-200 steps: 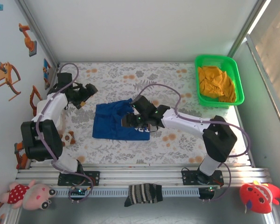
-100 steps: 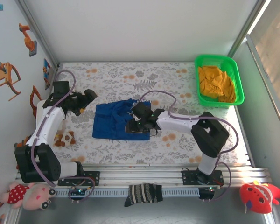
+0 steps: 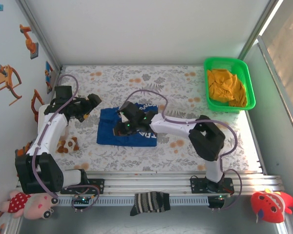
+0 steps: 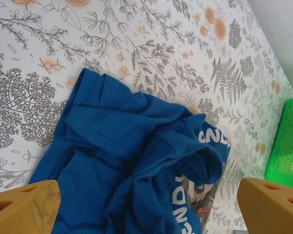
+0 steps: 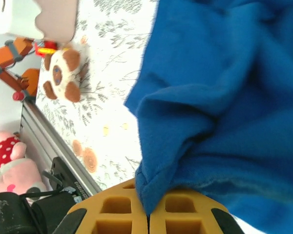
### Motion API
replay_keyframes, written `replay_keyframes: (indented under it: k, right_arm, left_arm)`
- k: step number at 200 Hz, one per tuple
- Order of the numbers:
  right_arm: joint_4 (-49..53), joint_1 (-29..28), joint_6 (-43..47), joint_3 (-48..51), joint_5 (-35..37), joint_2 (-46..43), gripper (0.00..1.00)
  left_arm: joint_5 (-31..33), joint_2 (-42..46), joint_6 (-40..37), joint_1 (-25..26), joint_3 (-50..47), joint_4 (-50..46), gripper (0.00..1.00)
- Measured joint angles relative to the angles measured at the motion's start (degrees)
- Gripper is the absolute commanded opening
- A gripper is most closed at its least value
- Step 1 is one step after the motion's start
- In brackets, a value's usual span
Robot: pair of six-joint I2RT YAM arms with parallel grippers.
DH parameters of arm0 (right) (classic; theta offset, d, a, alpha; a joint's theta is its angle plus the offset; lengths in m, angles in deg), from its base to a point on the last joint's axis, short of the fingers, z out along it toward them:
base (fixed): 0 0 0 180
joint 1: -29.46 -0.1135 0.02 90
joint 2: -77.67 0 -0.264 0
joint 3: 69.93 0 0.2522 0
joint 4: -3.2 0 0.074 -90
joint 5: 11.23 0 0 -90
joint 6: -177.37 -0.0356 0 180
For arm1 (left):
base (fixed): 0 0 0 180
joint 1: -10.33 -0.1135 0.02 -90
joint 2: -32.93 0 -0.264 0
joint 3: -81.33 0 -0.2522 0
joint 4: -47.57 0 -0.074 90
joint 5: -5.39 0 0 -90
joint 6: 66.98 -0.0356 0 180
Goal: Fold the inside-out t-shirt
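Note:
The royal-blue t-shirt point(image 3: 136, 136) lies crumpled in the middle of the flowered table, with white lettering and a picture print showing on its right part point(image 4: 212, 141). My right gripper point(image 3: 123, 126) is over the shirt's left half, shut on a fold of blue cloth point(image 5: 224, 97) that runs down between its orange fingers point(image 5: 112, 209). My left gripper point(image 3: 90, 103) hovers just left of and behind the shirt. It is open, with its fingers point(image 4: 24, 204) wide apart and the shirt point(image 4: 112, 156) below them, untouched.
A green basket point(image 3: 224, 61) holding orange-yellow cloth point(image 3: 227, 85) stands at the back right. A brown-and-white plush point(image 3: 68, 144) lies left of the shirt. A striped sock point(image 3: 150, 202) and other plush toys point(image 3: 31, 202) rest at the front rail.
My right gripper has travelled left across the shirt and shut on a fold of the cloth. The left arm drew back slightly, then held still.

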Motion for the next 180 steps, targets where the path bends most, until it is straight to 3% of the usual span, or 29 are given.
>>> replay_keyframes:
  k: [6, 18, 22, 26, 67, 113, 138, 180]
  right_arm:
    - [0.09, -1.09, 0.22, -2.54, -0.72, 2.45, 0.28]
    - [0.52, -2.78, 0.76, -6.71, -1.86, 6.47, 0.42]
    - [0.59, -3.32, 1.22, -7.89, -2.32, 7.76, 0.55]
    - [0.59, -3.76, 1.33, -8.48, -2.56, 8.41, 0.58]
    - [4.35, -2.93, 6.08, -5.22, -5.27, 2.78, 0.58]
    - [10.84, 12.28, 13.16, -0.04, -0.24, -11.13, 0.6]
    - [15.02, 16.9, 18.01, -0.11, 3.69, -9.46, 0.62]
    - [21.22, 17.42, 24.11, -3.61, 4.87, -0.31, 0.63]
  left_arm:
    - [0.0, 0.09, 0.0, 0.0, 0.0, -0.02, 0.93]
    - [0.0, 0.26, 0.0, 0.0, 0.0, -0.13, 0.93]
    - [0.02, 0.31, 0.0, 0.0, 0.0, -0.22, 0.93]
    - [0.0, 0.37, 0.0, 0.0, 0.0, -0.28, 0.93]
    - [-0.04, 1.38, -0.02, 0.0, 0.0, -1.33, 0.93]
    - [0.07, 6.34, 0.74, 2.19, -2.45, -1.42, 0.94]
    - [1.2, 8.92, 1.84, 5.51, -4.94, -1.38, 0.94]
    - [2.51, 10.56, 4.0, 8.66, -9.16, -0.83, 0.94]
